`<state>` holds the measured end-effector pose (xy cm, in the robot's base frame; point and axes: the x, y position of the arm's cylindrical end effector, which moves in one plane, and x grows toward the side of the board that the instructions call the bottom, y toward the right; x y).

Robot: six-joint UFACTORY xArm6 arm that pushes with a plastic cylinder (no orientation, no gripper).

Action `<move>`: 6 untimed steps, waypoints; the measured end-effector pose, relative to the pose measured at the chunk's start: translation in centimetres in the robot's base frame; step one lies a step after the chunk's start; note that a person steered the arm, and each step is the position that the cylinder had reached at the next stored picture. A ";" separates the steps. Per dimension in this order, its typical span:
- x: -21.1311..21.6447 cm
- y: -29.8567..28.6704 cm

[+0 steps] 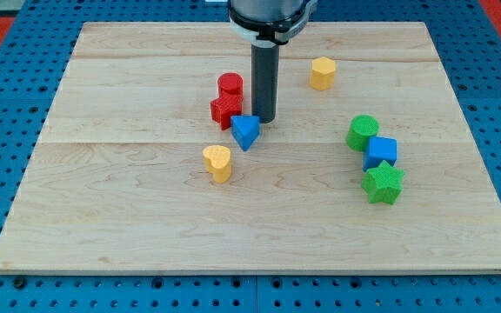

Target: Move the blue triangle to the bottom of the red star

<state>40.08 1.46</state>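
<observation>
The blue triangle (245, 131) lies near the board's middle, just below and to the right of the red star (225, 109), touching or nearly touching it. A red cylinder (230, 85) stands right above the star. My tip (263, 120) is down on the board at the triangle's upper right edge, just right of the red star.
A yellow heart-shaped block (218, 162) lies below and left of the triangle. A yellow hexagonal block (323, 73) sits at the upper right. At the right stand a green cylinder (363, 132), a blue cube (380, 152) and a green star (383, 183) in a column.
</observation>
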 end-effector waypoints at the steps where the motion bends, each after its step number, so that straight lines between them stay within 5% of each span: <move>1: 1.2 1.8; 2: 3.1 4.5; 5: 2.3 -2.8; 6: 2.2 1.9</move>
